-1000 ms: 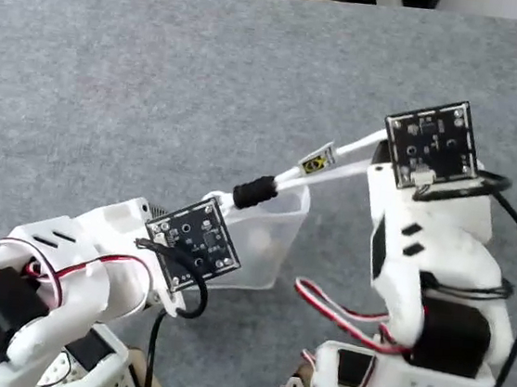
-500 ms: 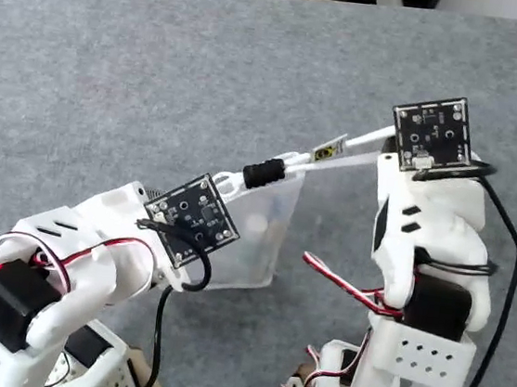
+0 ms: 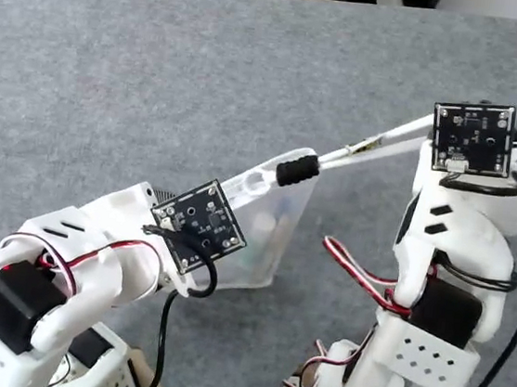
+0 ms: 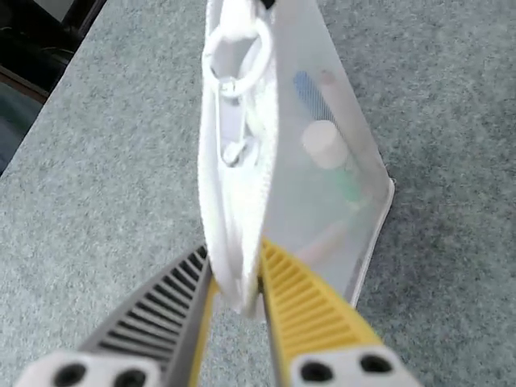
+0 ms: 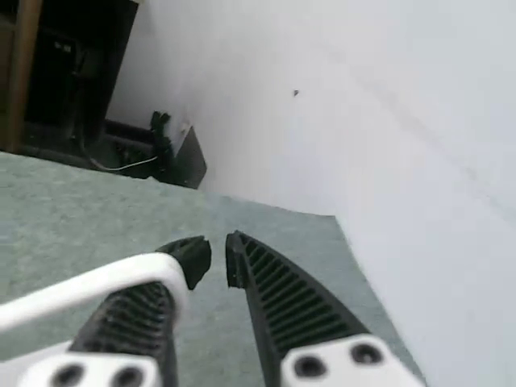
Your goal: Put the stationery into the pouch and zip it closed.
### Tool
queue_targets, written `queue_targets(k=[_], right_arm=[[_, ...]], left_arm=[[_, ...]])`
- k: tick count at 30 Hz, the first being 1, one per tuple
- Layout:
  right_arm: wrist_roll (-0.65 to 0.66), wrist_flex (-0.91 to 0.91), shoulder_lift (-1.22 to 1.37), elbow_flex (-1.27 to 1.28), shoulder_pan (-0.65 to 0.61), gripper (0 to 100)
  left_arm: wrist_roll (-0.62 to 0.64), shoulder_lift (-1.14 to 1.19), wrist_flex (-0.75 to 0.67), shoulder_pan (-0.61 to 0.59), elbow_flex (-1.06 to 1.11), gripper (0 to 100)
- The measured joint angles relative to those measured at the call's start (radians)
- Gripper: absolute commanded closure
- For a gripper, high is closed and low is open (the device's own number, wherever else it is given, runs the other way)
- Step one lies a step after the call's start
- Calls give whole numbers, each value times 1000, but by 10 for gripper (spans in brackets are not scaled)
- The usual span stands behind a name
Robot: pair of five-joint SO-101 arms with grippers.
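left end effector clamps the pouch, right end effector grips its white strap; stationery is inside, zip looks nearly closed, a last tug left.

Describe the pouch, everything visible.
The pouch is translucent white plastic with a white zipper edge that carries a ring. It is held zipper-edge up, its near end clamped in the left pincer. Stationery shows dimly through the wall: something blue, a white cap, green and pink bits. A white strap with a black sleeve runs taut from its top corner to the right arm.
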Motion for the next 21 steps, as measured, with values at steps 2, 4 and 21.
queue_targets(k=[2,4,21], right_arm=[[0,-28,0,2,25,986],[5,-87,18,5,124,986],[6,-238,236,11,350,986]], left_arm=[[0,2,-2,0,0,975],[11,-8,28,-32,44,975],[11,-6,-37,-72,130,973]])
